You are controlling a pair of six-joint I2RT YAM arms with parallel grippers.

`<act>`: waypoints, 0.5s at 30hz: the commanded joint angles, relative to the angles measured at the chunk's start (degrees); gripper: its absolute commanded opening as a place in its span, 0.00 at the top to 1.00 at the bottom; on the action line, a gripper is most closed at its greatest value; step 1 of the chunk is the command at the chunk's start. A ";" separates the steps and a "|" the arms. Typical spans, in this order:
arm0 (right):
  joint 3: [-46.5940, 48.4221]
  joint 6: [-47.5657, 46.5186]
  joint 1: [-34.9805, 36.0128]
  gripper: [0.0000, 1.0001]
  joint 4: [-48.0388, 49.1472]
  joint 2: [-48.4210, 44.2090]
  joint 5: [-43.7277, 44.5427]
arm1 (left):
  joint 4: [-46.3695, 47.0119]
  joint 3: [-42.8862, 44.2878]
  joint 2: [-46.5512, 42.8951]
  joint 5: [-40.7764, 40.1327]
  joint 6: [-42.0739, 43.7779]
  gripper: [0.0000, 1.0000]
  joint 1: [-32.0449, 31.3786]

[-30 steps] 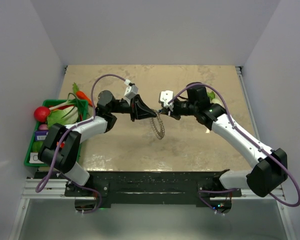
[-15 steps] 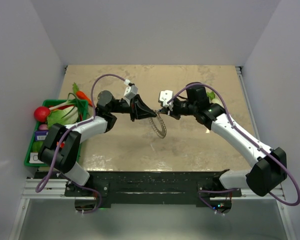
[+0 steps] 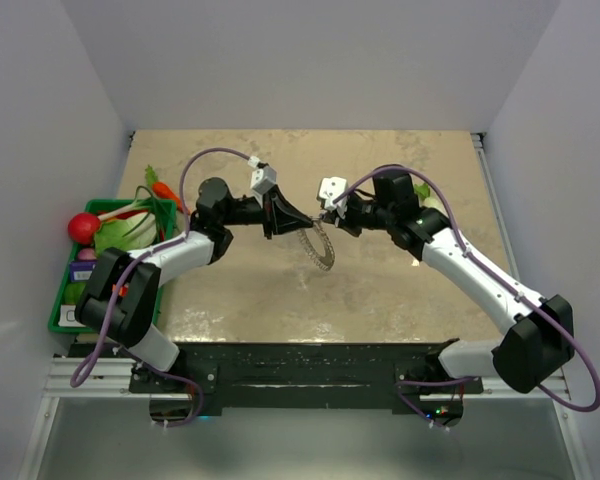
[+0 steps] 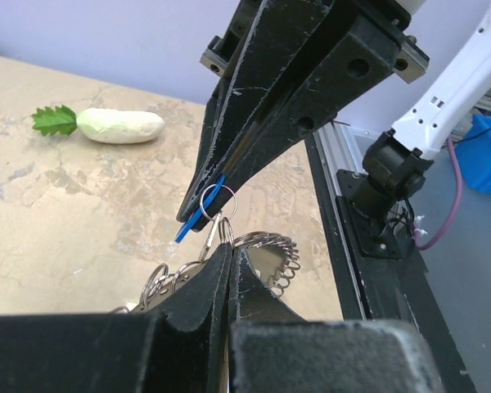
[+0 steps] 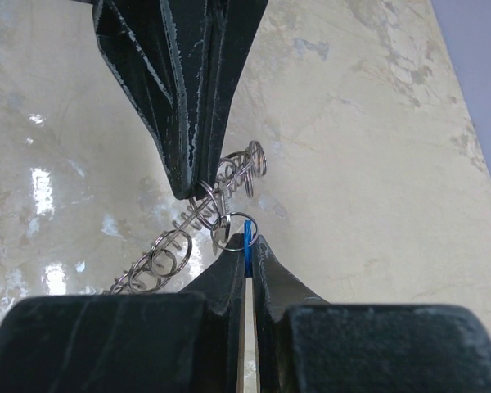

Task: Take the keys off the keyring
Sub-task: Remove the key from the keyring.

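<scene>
Pinching the key [image 4: 198, 213] in the right hand [image 5: 247, 239], clamping the keyring [image 3: 323, 252] in the left hand [image 4: 229, 246], both hanging above the tabletop's middle. Risking the key slipping from that thin pinch, or the keyring snagging, while pulling apart.

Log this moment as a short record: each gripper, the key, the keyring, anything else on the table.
left gripper: shut on the keyring
right gripper: shut on the key
key: blue head pinched, not yet off the keyring
keyring: grey coil loop hanging between the two grippers
radish: lying on the table, apart from both arms
green tray: at the table's left edge
</scene>
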 commanded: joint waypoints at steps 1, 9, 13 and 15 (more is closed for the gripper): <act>-0.33 2.52 0.11 1.00 6.71 -2.86 5.88 | -2.66 1.93 -1.75 -3.21 2.38 1.00 0.04; -1.12 3.31 3.27 1.00 10.83 -1.20 16.25 | -4.59 1.93 -1.92 -7.44 1.86 1.00 -0.05; -1.21 4.10 4.85 1.00 13.12 -0.40 22.48 | -5.82 2.11 -2.10 -10.33 1.42 1.00 -0.05; -1.30 4.01 5.12 1.00 13.74 -0.14 24.16 | -6.79 2.20 -2.45 -11.22 1.59 1.00 -0.05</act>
